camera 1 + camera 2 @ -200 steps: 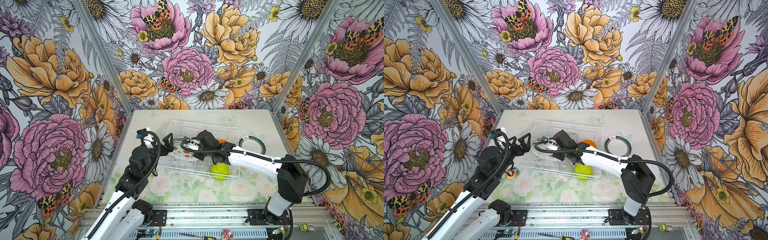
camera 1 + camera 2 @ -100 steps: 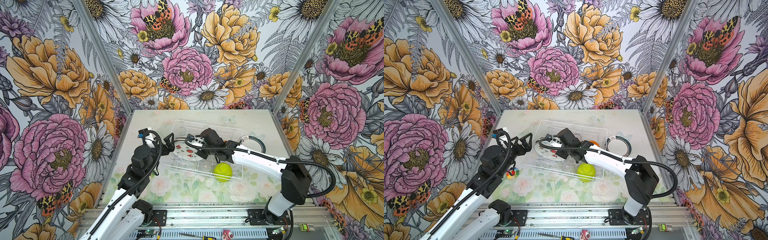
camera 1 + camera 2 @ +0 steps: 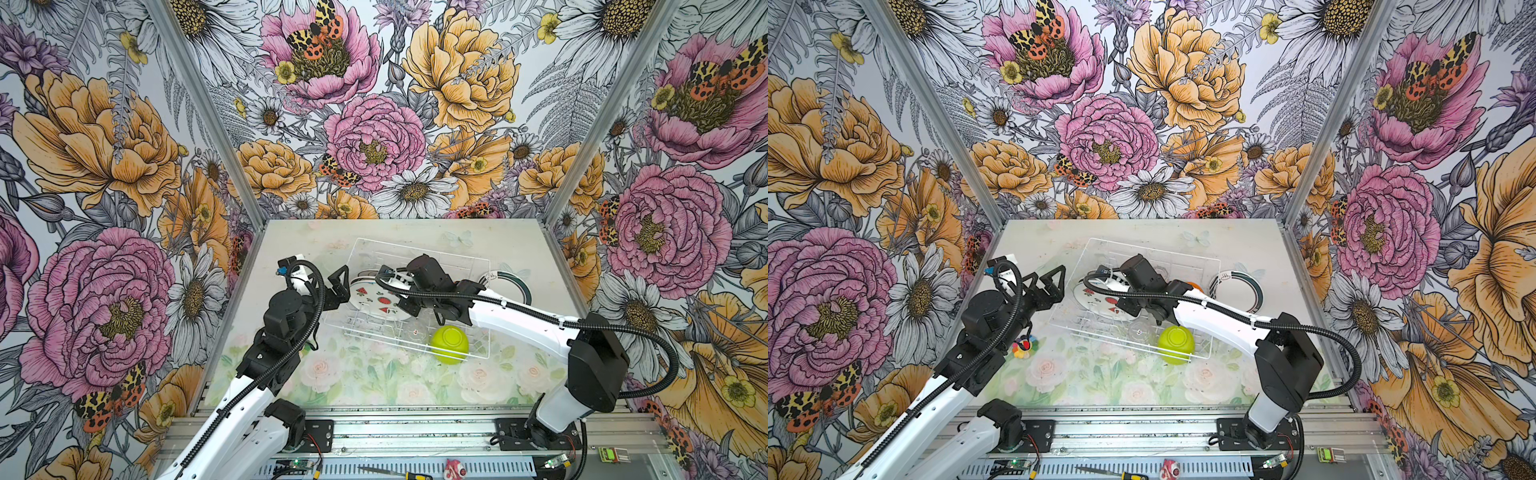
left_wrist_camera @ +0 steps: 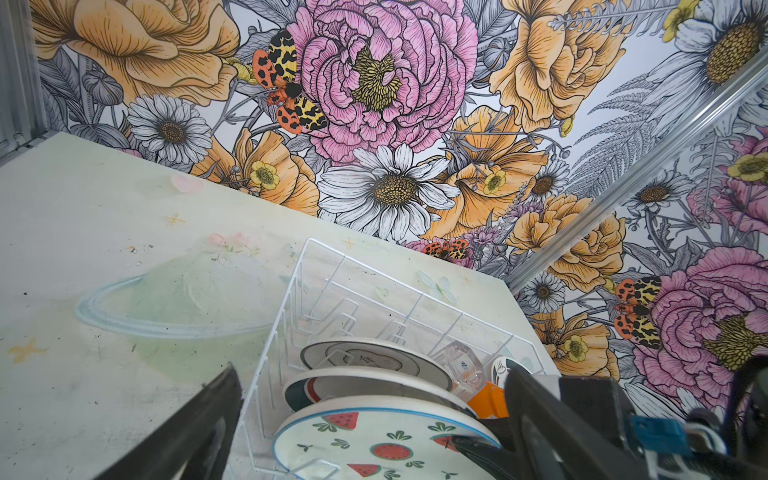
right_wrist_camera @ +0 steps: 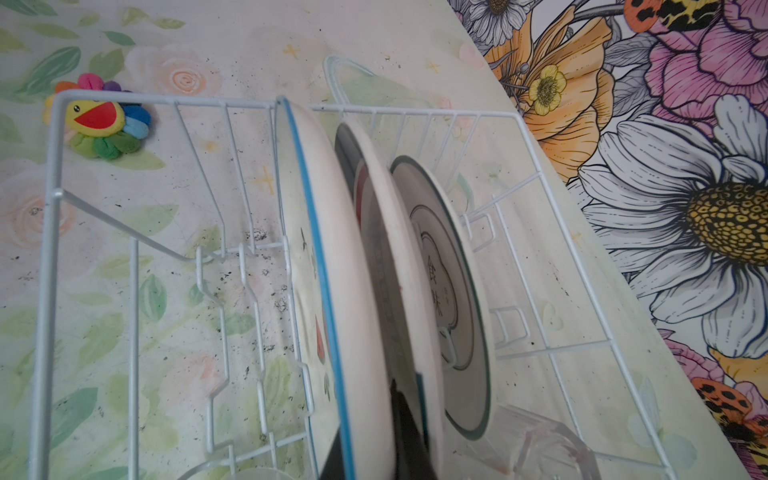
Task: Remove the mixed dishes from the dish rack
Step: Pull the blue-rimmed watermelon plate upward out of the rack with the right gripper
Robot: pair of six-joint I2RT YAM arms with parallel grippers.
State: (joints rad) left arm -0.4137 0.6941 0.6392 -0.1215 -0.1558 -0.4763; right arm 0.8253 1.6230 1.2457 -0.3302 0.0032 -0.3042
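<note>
Dish rack (image 3: 424,249) is found at the middle of the table (image 3: 299,249), set askew; three plates are stood on edge in its prongs, the watermelon plate (image 3: 376,297) foremost and tilted; a lime-green bowl (image 3: 449,344) sits at the near corner, seemingly mouth-down, a clear cup (image 3: 415,332) just beside it, an orange bowl (image 4: 486,401) behind the plates; one dark-rimmed plate (image 3: 505,286) is already laid outside. Right gripper (image 3: 405,307): fingers pinched on the watermelon plate's rim. Left gripper (image 3: 341,286): fingers spread wide, just beside the rack's end, nothing touched. Plates are judged stiff, glazed, slippery, breakable; the rim is best gripped deep and lifted clear of the prongs; the light rack may be dragged along.
</note>
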